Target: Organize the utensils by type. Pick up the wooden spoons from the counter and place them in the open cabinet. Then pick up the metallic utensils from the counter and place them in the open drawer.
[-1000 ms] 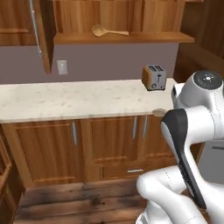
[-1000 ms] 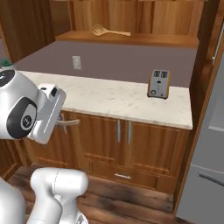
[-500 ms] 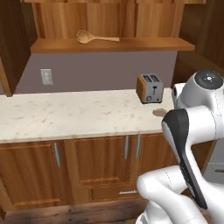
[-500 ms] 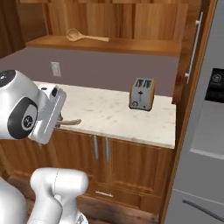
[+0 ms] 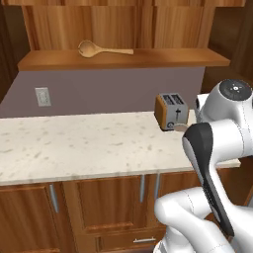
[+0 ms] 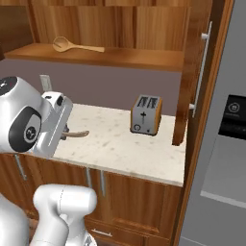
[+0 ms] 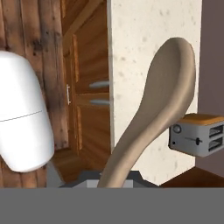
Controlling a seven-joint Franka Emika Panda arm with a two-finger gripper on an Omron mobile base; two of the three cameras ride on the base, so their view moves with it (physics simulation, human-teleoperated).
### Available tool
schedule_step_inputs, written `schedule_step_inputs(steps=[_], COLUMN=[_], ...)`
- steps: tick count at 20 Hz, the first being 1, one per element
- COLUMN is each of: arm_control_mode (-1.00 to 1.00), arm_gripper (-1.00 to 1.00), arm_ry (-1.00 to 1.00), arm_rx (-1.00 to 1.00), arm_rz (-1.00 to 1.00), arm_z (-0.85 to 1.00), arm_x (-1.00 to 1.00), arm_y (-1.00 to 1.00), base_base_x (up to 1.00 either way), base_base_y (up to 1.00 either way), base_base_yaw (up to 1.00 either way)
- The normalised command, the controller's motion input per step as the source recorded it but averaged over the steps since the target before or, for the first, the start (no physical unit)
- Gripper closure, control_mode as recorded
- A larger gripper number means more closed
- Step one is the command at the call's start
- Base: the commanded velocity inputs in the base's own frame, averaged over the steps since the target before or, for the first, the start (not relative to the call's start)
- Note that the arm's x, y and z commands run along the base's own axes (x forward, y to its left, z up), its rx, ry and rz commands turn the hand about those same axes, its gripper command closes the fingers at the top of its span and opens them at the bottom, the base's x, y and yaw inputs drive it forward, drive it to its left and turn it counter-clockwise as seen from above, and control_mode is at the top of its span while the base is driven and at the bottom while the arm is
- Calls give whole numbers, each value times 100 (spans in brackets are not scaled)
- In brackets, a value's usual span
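My gripper (image 6: 64, 135) is shut on the handle of a light wooden spoon (image 7: 162, 87). The spoon's bowl sticks out over the beige speckled counter (image 6: 115, 146), and the right base view shows the spoon (image 6: 78, 134) level above the worktop. Another wooden spoon (image 5: 101, 49) lies on the shelf floor of the open cabinet (image 5: 158, 59), its bowl to the left; from the right base it is the wooden spoon (image 6: 74, 45) at the upper left. The metallic utensils and the open drawer are out of view.
A brown and silver toaster (image 5: 171, 111) stands at the counter's right end, close to the arm. A tall wooden panel and a grey fridge (image 6: 226, 125) close off the right side. Base cabinets (image 5: 108, 207) with silver handles run under the counter.
The whole picture has shifted: the base has driven nearer the counter, so the toaster and shelf look larger. The spoon stays in my shut gripper.
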Motion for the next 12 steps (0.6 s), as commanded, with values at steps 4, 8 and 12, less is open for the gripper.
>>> schedule_step_inputs(steps=[4, 8, 12], arm_control_mode=[100, 100, 100], arm_gripper=[100, 100, 100], arm_ry=[0, 0, 0], arm_rx=[0, 0, 0], arm_rz=[0, 0, 0], arm_z=[0, 0, 0], arm_x=[0, 0, 0], arm_y=[0, 0, 0], base_base_x=[53, 48, 44], base_base_y=[-35, -31, -27], base_base_yaw=[0, -2, -1])
